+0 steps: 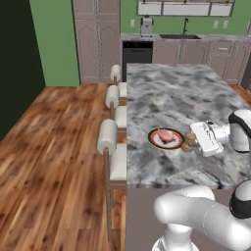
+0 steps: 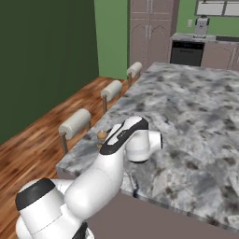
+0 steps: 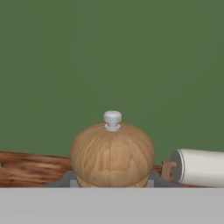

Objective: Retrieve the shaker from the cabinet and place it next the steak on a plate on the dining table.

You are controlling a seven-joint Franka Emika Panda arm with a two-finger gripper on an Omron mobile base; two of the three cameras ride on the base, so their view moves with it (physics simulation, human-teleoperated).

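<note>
Our arm [image 1: 206, 215] is glossy white, built of thick rounded tubular links with bulbous elbows. Dark charcoal caps and bands [image 2: 35, 192] mark our joints. Our hand [image 1: 205, 138] is a boxy white block with grey-shaded edges and seams.

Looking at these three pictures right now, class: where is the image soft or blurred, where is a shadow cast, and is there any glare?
Left base view: soft and low in detail, the steak and shaker blur at their edges; no glare on the dining table. Right base view: the arm throws a faint dark shadow on the marbled top near the table's edge. Hand view: the shaker's wooden dome fairly crisp, evenly lit, against a flat green wall.
</note>
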